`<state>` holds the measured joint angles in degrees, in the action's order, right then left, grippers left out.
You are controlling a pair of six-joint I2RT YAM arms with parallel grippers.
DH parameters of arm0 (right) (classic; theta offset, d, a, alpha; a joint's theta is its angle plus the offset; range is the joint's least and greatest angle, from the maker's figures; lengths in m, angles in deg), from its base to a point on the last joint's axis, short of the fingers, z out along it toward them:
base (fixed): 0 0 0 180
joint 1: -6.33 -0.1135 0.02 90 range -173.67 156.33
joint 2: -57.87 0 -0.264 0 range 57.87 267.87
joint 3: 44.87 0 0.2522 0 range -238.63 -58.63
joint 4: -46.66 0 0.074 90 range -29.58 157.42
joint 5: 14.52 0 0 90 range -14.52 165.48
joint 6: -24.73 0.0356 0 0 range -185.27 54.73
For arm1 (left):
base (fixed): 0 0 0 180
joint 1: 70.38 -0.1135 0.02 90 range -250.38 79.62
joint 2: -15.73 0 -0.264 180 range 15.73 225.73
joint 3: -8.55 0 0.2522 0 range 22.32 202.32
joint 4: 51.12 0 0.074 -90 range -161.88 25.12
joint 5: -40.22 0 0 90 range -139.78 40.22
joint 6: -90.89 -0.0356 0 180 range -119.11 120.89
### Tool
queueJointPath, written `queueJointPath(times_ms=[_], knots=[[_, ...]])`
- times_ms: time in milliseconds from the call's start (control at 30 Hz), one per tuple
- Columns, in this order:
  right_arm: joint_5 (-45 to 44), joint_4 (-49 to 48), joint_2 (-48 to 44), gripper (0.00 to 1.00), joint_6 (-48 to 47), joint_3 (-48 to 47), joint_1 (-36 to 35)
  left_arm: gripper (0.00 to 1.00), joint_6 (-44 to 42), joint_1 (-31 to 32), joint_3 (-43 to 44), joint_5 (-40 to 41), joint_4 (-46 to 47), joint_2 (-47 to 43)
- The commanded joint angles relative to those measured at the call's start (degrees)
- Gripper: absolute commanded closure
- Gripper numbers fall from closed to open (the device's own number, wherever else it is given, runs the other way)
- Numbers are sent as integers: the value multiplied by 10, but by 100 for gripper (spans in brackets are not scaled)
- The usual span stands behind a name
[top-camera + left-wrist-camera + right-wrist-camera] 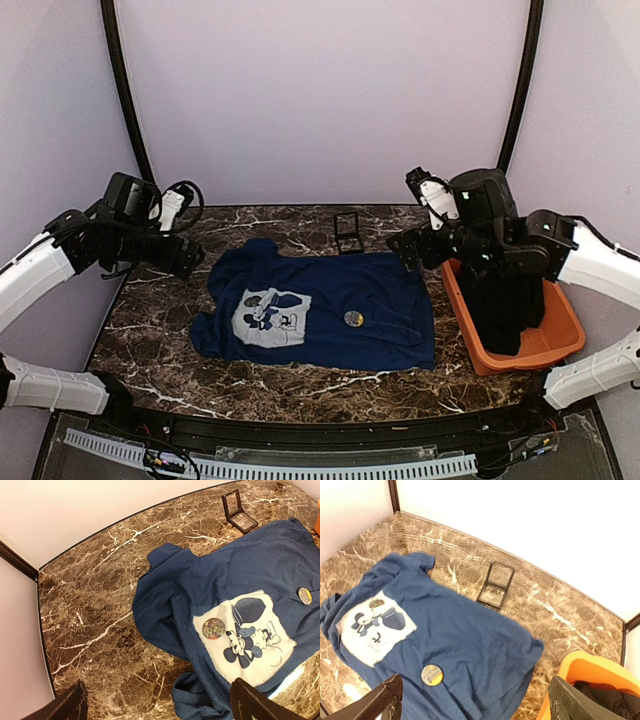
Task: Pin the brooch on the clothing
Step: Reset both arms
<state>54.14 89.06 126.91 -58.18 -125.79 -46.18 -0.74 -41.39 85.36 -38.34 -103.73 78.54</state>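
From the top camera we see the navy T-shirt (330, 300) spread flat on the marble tabletop (150, 340). The brooch (353, 318) lies face up on the blue cloth, just right of the cartoon-mouse print (272, 318). The left pincer (188, 258) and the right pincer (402, 248) hang near the shirt's far corners, well apart from the brooch. An open black case (347, 233) stands beyond the shirt's far edge, and an orange bin (565, 335) holding a black garment (505, 310) sits to the right. In the left wrist view the fingers (70, 705) stand wide apart with nothing between them, and a second round badge (213, 628) sits on the edge of the print. In the right wrist view the fingers (380, 700) are spread just as wide and empty, with the brooch on the cloth below. We judge the pinning as good as done, though we cannot tell whether the pin actually passes through the fabric, so only that check may remain.
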Motion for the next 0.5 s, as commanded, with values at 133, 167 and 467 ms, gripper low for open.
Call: queueJointPath(times_ms=[133, 167, 467], knots=[[-23, -275, -182, 1, -58, 210, -3, 1, -34, -2, -151, 2, 104, -174], [-22, -299, -198, 1, -65, 228, -3, 1, -43, -2, -159, -8, 112, -196], [-33, -335, -235, 1, -107, 254, -3, 1, -50, -2, -201, -43, 168, -250]])
